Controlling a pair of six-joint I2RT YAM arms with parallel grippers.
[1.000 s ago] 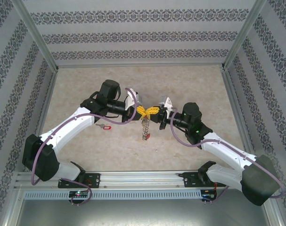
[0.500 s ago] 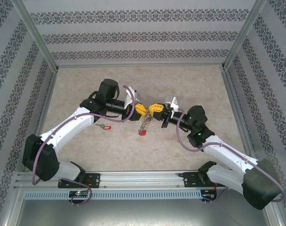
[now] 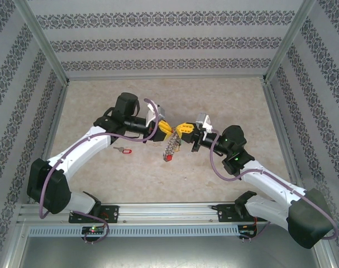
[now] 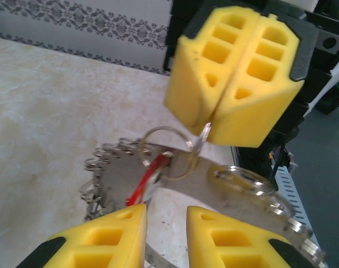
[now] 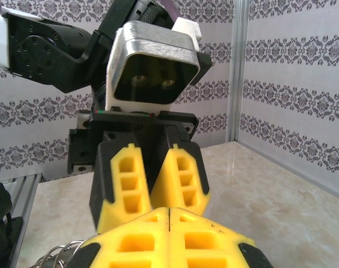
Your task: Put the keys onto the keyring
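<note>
The keyring, a grey wreath of small metal loops, dangles over the table's middle between the two grippers. A key with a red tag hangs on it, lowest in the top view. My right gripper is shut on the keyring's thin wire ring, pinched at its yellow pad tips. My left gripper faces it a short way off, its jaws open with nothing between them. From the right wrist, my shut right gripper points at the spread left gripper.
Another key with a red tag lies flat on the beige table under the left forearm. Patterned walls with metal corner posts enclose the table on three sides. The arm bases sit on a rail at the near edge.
My left gripper has opened and let go of the keyring. The right gripper moved up with the keyring, which now hangs tilted to the left.
</note>
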